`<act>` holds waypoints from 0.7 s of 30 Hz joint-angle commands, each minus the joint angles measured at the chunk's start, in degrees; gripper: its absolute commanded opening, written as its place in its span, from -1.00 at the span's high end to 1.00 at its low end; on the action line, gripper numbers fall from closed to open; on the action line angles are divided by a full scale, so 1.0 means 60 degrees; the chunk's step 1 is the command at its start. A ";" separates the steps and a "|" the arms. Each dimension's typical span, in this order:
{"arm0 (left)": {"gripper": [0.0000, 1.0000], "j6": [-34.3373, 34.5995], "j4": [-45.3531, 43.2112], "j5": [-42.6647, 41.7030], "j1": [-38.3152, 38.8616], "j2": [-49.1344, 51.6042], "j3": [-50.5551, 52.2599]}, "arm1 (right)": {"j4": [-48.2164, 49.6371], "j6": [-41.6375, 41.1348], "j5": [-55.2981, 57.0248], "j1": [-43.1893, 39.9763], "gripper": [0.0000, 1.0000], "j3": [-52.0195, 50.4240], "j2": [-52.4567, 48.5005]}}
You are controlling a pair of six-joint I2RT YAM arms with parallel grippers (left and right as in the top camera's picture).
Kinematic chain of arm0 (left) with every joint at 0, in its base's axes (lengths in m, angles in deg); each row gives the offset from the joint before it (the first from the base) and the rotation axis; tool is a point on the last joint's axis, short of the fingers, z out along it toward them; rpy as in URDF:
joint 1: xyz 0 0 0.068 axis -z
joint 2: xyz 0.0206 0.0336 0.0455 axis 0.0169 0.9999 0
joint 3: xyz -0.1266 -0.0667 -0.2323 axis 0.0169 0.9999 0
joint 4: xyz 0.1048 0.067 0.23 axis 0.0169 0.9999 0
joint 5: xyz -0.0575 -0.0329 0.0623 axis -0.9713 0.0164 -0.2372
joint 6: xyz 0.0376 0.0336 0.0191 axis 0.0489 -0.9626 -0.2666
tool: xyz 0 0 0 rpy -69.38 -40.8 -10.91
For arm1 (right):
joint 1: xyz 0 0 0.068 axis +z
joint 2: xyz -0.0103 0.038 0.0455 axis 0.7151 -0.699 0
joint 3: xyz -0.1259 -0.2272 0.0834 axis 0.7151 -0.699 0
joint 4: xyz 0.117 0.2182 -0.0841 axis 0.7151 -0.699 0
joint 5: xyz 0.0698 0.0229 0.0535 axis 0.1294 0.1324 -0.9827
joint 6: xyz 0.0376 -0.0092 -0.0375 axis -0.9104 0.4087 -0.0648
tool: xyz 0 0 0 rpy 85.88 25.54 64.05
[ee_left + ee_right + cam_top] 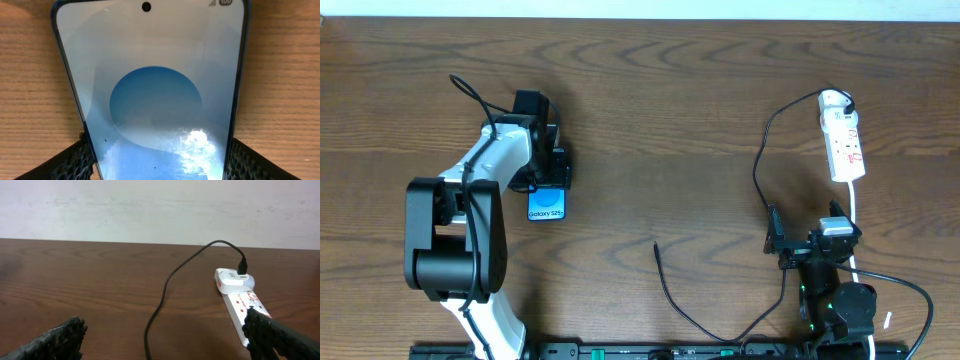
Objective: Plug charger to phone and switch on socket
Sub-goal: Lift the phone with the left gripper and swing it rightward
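The phone (548, 204) lies flat on the table at the left, blue screen up. It fills the left wrist view (155, 75). My left gripper (548, 178) is shut on the phone's middle, one finger against each long edge (160, 152). The socket (844, 140) is a white power strip at the far right, also in the right wrist view (241, 302). The charger cable (761, 170) runs from a white adapter (232, 278) on the strip, loops along the near edge, and ends in a loose tip (657, 246) mid-table. My right gripper (806, 238) is open and empty, with the cable (150, 332) lying beyond its fingers.
The strip's white cord (857, 215) trails toward the near edge past my right arm. A pale wall (160, 205) stands behind the table's far edge. Bare brown wood (660, 130) lies between the phone and the strip.
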 commanded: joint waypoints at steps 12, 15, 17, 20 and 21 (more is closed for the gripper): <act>0.85 -0.0018 0.0029 -0.0248 0.0051 -0.1541 -0.0222 | -0.0040 0.0113 -0.0055 0.0047 -0.99 -0.0015 0.0058; 0.85 -0.0018 0.0015 -0.1096 0.0051 -0.1701 -0.0222 | -0.0040 0.0113 -0.0055 0.0047 -0.98 -0.0015 0.0058; 0.85 -0.0015 -0.0015 -0.1851 0.0047 -0.1752 -0.0222 | -0.0040 0.0113 -0.0055 0.0047 -0.98 -0.0015 0.0058; 0.85 0.0240 -0.0171 -0.3166 0.0051 -0.1759 -0.0222 | -0.0040 0.0113 -0.0055 0.0047 -0.98 -0.0015 0.0058; 0.85 0.0459 -0.0277 -0.3617 0.0051 -0.1759 -0.0222 | -0.0040 0.0113 -0.0055 0.0047 -0.98 -0.0015 0.0058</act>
